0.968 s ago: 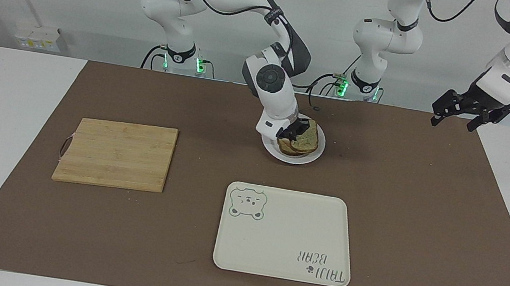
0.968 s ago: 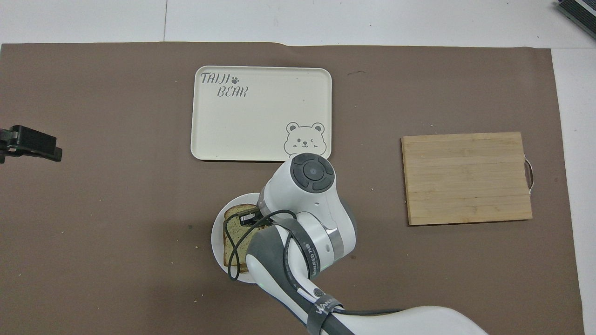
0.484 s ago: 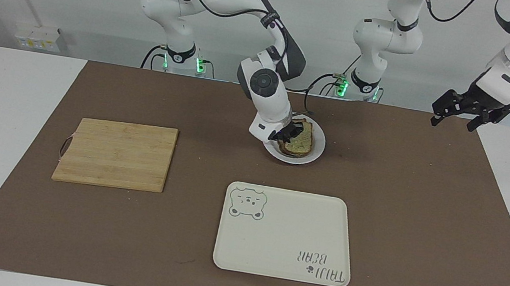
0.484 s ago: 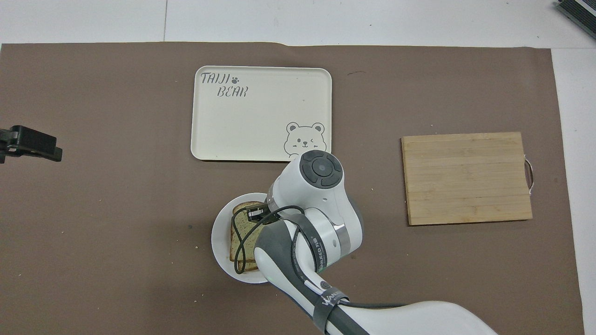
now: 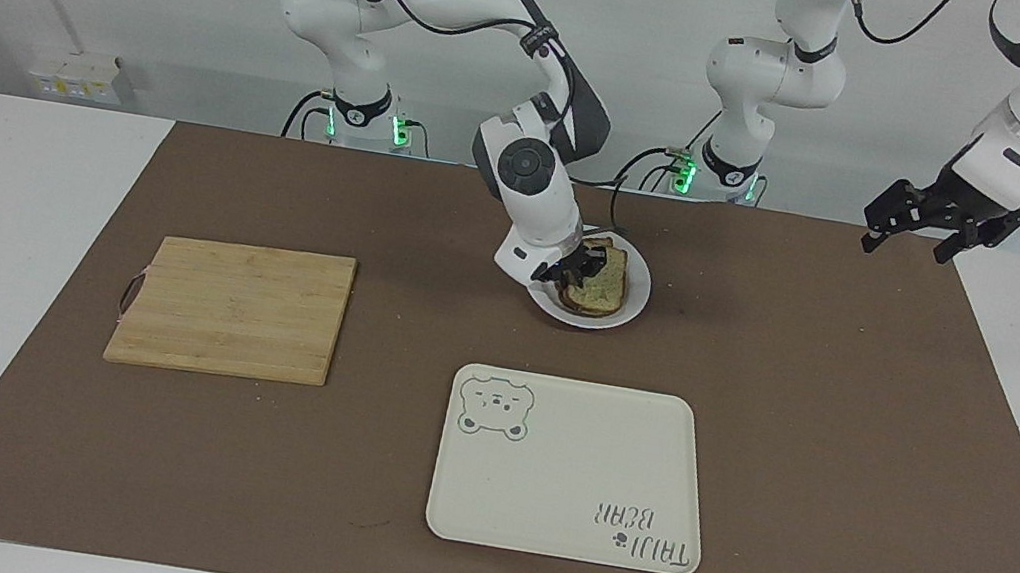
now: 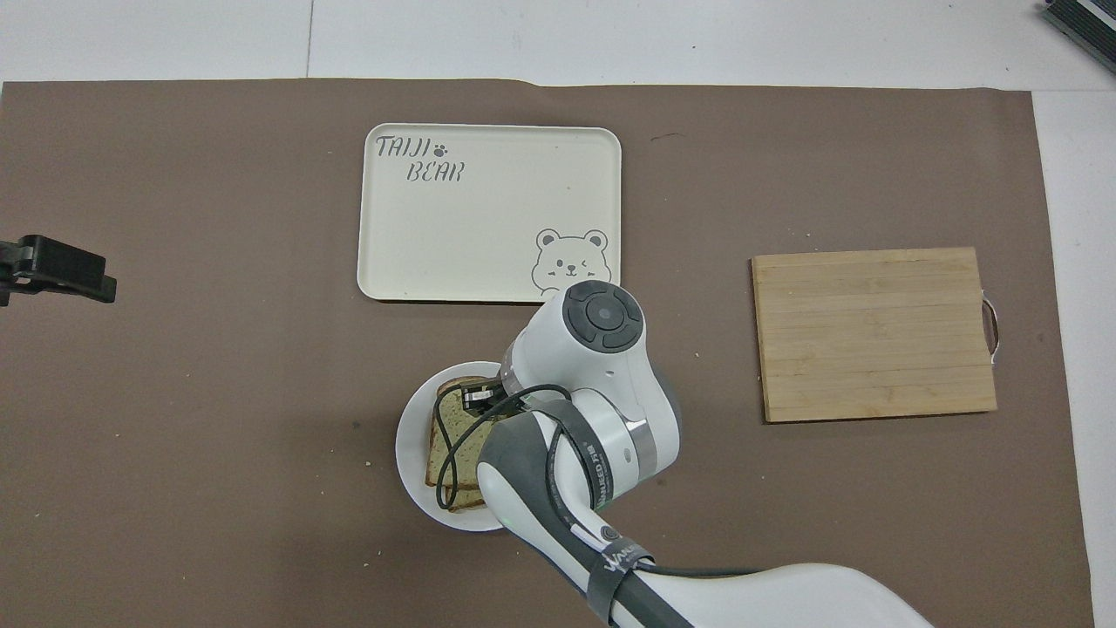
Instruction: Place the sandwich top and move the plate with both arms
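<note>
Sandwich top (image 5: 605, 281) now lies flat on the stack in the plate (image 5: 634, 310), upper centre of the facing frame; a second ago it sat tilted there, one edge propped up under the fingers. In the overhead frame the slice reads squarer to the bread below it, lower centre of the frame.

Right gripper (image 5: 576, 268) is low at the edge of the slice that faces the right arm's end of the table, and has barely moved. Its fingers look to be parting, but whether they have fully let go of the bread I cannot tell; the wrist hides the tips from above.

Left gripper (image 5: 920, 222) hangs open and empty over the mat's corner at the upper right of the facing frame, unmoved, waiting.

Reading: placing the top looks done or all but done. The plate has not shifted. The tray (image 5: 561, 537) with the bear drawing, lower centre, and the cutting board (image 5: 232, 308), centre left, lie untouched. What remains, by my judgement, is freeing the right gripper and bringing both arms to the plate's rim.
</note>
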`<state>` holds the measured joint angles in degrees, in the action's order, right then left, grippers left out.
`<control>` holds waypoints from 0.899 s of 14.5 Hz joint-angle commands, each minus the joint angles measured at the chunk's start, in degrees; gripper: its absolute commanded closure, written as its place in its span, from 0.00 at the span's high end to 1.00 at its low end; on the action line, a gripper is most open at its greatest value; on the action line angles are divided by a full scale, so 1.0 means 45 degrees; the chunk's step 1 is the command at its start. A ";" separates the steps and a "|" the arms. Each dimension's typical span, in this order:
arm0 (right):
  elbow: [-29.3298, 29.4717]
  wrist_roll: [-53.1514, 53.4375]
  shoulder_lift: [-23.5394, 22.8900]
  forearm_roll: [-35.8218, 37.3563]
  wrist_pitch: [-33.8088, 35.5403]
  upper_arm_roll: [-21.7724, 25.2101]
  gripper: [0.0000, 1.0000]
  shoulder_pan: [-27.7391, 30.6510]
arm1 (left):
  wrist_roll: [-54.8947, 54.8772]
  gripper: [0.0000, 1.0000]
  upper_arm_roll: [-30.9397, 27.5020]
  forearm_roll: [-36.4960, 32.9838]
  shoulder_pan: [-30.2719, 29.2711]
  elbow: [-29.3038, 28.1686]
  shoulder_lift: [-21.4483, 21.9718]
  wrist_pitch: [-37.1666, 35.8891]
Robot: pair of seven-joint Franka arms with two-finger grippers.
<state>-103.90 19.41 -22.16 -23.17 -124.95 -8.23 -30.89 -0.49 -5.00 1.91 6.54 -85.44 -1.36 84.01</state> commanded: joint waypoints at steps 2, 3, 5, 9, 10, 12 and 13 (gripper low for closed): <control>-0.0232 -0.0348 0.0316 0.0518 -0.0221 -0.0008 1.00 0.0223 | 0.0109 1.00 -0.0022 -0.0151 0.0011 0.0060 0.0009 -0.0094; -0.0194 -0.0387 0.0335 0.0578 -0.0221 -0.0008 1.00 0.0456 | 0.0109 1.00 -0.0022 -0.0151 0.0011 0.0060 0.0009 -0.0094; -0.0174 -0.0582 0.0432 0.0870 -0.0182 0.0012 1.00 0.0771 | 0.0109 1.00 -0.0022 -0.0151 0.0011 0.0060 0.0009 -0.0094; -0.0193 -0.0641 0.0977 0.2215 -0.0046 0.0031 1.00 0.1648 | 0.0109 1.00 -0.0022 -0.0151 0.0011 0.0060 0.0009 -0.0094; -0.0193 -0.0622 0.1212 0.2703 -0.0026 0.0051 1.00 0.1863 | 0.0109 1.00 -0.0022 -0.0151 0.0011 0.0060 0.0009 -0.0094; -0.0174 -0.0622 0.1564 0.3505 0.0129 0.0051 1.00 0.2312 | 0.0109 1.00 -0.0022 -0.0151 0.0011 0.0060 0.0009 -0.0094; -0.0154 -0.0602 0.1720 0.3798 0.0227 0.0051 1.00 0.2585 | 0.0109 1.00 -0.0022 -0.0151 0.0011 0.0060 0.0009 -0.0074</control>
<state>-103.60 17.59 -16.81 -8.75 -124.84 -7.49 -21.50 -0.49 -5.00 1.91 6.54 -85.44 -1.36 84.01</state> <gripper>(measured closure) 0.000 0.000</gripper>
